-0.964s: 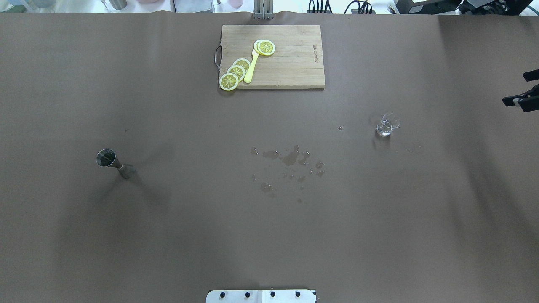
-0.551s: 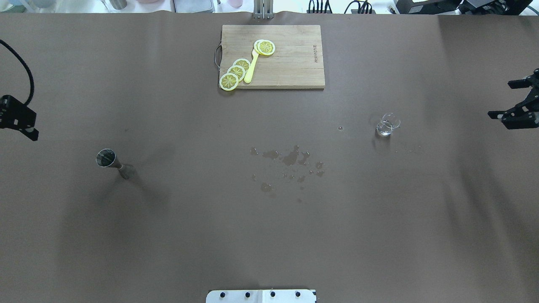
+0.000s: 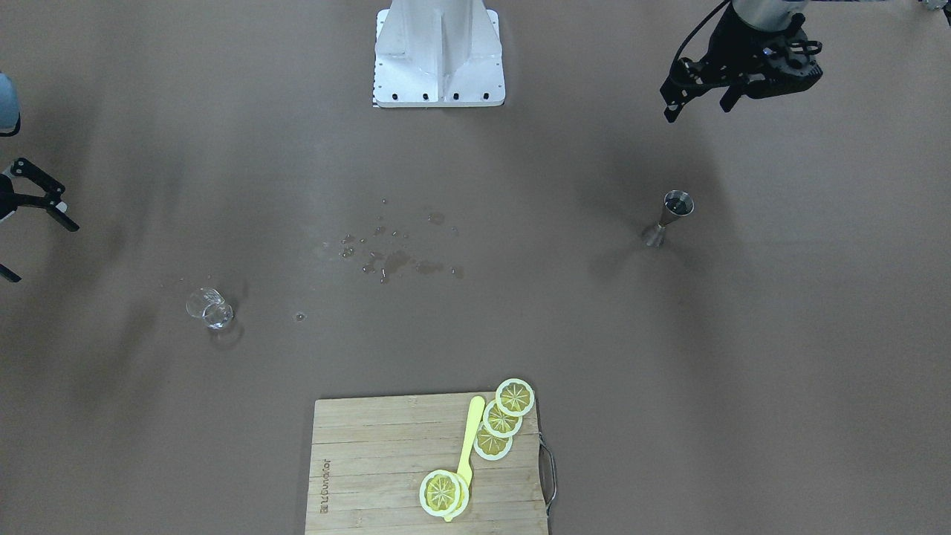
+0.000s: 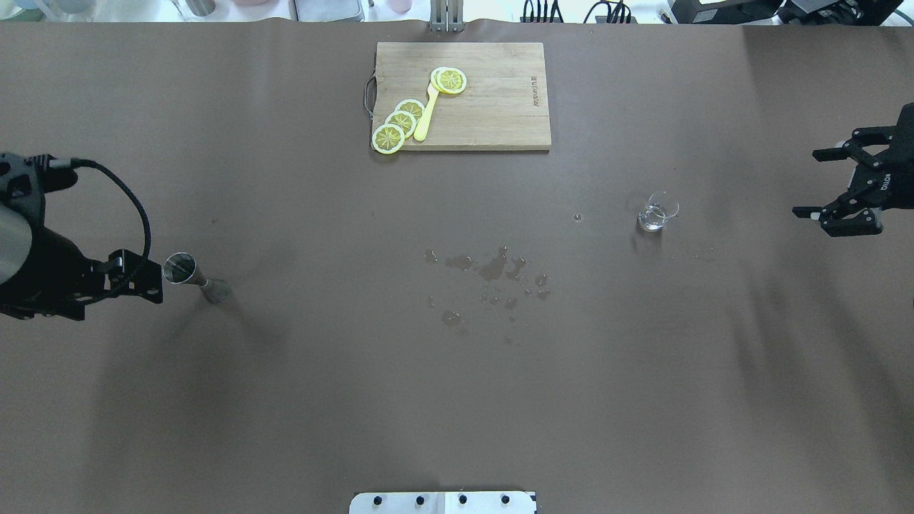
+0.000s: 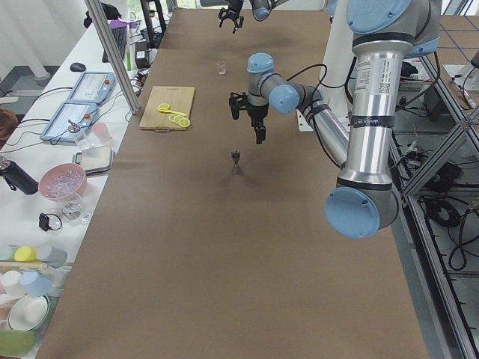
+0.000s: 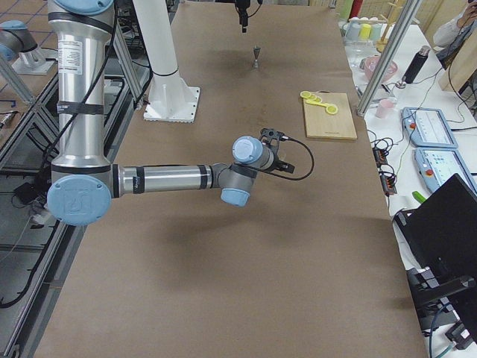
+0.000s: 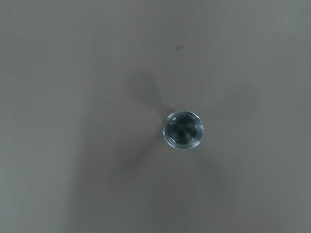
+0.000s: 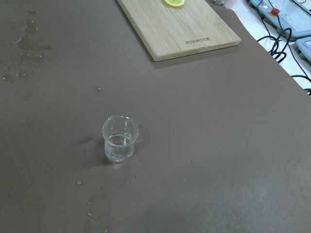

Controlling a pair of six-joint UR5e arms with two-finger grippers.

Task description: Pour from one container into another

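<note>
Hanging spread open, gripping nothing: left claw, right claw.
Judging glass cup, frame right, as light, slick, breakable, best gripped across its wall; jigger, frame left, as rigid, tippy.

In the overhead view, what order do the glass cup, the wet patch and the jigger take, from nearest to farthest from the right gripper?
1. Glass cup, on the table's right side, closest to the right gripper.
2. Wet patch, mid-table.
3. Jigger, far across on the left side.

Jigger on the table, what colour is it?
The jigger is silvery steel, dark inside; left wrist view shows it best.
</note>
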